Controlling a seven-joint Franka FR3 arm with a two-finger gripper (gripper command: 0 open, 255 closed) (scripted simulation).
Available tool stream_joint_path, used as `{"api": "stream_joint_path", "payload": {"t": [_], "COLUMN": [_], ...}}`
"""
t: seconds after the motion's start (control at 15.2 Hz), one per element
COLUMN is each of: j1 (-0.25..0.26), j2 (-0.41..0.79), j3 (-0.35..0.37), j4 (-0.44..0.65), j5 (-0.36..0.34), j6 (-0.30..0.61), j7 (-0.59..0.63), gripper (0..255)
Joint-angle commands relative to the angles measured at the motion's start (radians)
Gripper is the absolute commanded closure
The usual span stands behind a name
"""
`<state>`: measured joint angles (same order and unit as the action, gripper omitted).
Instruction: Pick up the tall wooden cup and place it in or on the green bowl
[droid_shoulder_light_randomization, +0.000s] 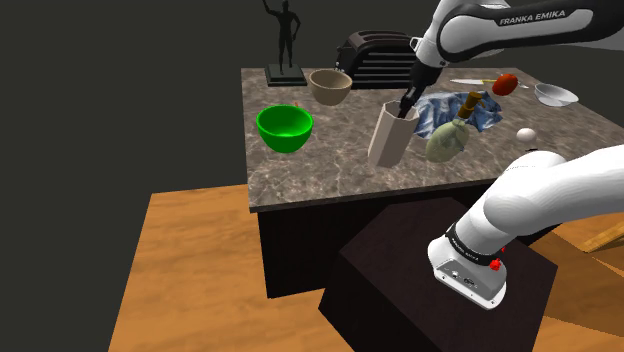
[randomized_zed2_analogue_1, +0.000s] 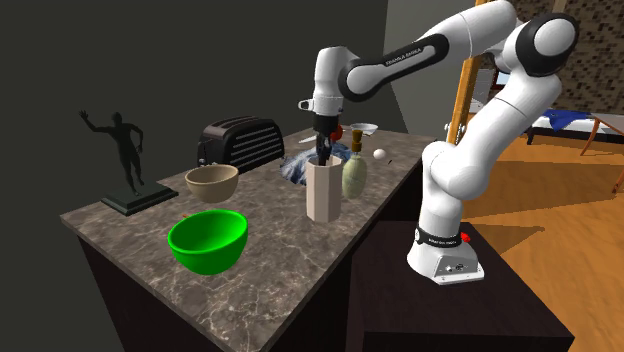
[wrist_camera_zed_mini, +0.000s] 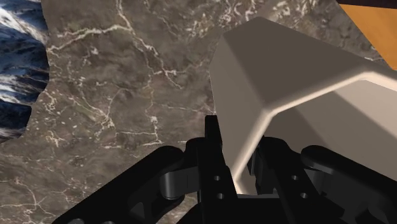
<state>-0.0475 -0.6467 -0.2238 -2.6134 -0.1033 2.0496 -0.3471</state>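
Pincer (droid_shoulder_light_randomization: 405, 108) first: its black fingers (wrist_camera_zed_mini: 213, 149) clamp the rim of the tall beige cup (droid_shoulder_light_randomization: 388, 140), one inside the wall and one outside (the wrist view shows this plainly).

Across the shoulder view from the left, a dark statue (droid_shoulder_light_randomization: 286, 40) stands at the far corner of the marbled counter (droid_shoulder_light_randomization: 330, 170). The green bowl (droid_shoulder_light_randomization: 284, 128) sits in front of it, nearer the front edge. A tan bowl (droid_shoulder_light_randomization: 330, 87) lies behind the green one, with a black toaster (droid_shoulder_light_randomization: 378, 55) beyond that. Next comes the cup, upright, near the counter's middle and apart from the green bowl; I cannot tell whether its base touches the stone. A blue cloth (droid_shoulder_light_randomization: 450, 108) lies just behind it and a greenish bottle (droid_shoulder_light_randomization: 447, 138) just beside it. Further right are a white ball (droid_shoulder_light_randomization: 526, 134) and a white bowl (droid_shoulder_light_randomization: 555, 95).
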Motion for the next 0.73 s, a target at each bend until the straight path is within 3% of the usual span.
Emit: {"api": "stream_joint_path", "payload": {"t": [0.0, 0.66], "j1": [0.000, 0.005], "j2": [-0.010, -0.028], "j3": [0.003, 0.018], "j4": [0.021, 0.144], "j5": [0.002, 0.012], "j6": [-0.031, -0.171], "j7": [0.001, 0.004], "gripper": [255, 255]}}
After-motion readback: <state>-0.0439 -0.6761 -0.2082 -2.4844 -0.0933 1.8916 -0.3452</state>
